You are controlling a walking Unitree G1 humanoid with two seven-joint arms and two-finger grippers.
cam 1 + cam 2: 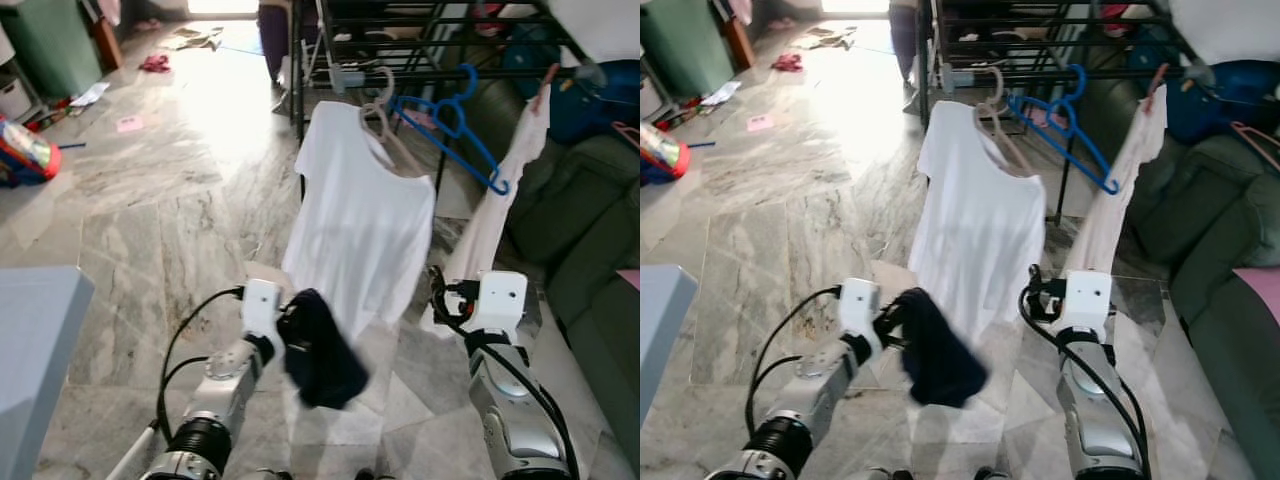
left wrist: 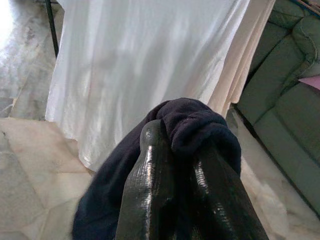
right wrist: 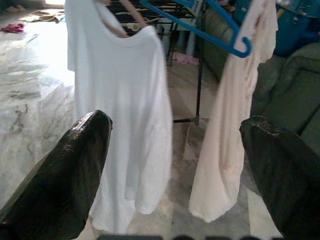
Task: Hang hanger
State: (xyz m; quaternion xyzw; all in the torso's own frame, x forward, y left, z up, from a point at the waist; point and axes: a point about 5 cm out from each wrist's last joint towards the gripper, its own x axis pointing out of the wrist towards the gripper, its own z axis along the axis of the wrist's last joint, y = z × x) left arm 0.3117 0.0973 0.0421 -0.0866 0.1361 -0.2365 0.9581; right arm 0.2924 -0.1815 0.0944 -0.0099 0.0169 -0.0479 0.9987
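1. Left eye view: your left gripper point(image 1: 290, 335) is clamped on a dark navy cloth point(image 1: 322, 360) that droops below it. Ahead and above it hangs the white T-shirt point(image 1: 362, 220) on a pale hanger point(image 1: 385, 125), whose hook sits on the black drying rack point(image 1: 420, 45). An empty blue hanger point(image 1: 455, 120) hangs beside it, towards your right, and a cream garment point(image 1: 500, 205) hangs further right. The floor is grey marble point(image 1: 150, 200).

2. Right eye view: your right gripper point(image 1: 1032, 292) sits low, just right of the T-shirt's hem point(image 1: 975, 300). The blue hanger point(image 1: 1065, 118) lies up and ahead of it, long axis slanting down towards the green sofa point(image 1: 1230, 290). By my judgement the right arm is the nearer one to that hanger, and the free one.

3. Left wrist view: the black fingers point(image 2: 150, 190) are pressed together with the navy cloth point(image 2: 195, 125) bunched over their tips. The white T-shirt point(image 2: 145, 65) hangs straight ahead.

4. Right wrist view: the two fingers point(image 3: 65, 170) stand wide apart and hold nothing. Between them you see the T-shirt point(image 3: 125, 110) and the cream garment point(image 3: 230, 120), with the blue hanger point(image 3: 210, 30) above, well out of reach. Any move to it calls for a clear lift up and forward.
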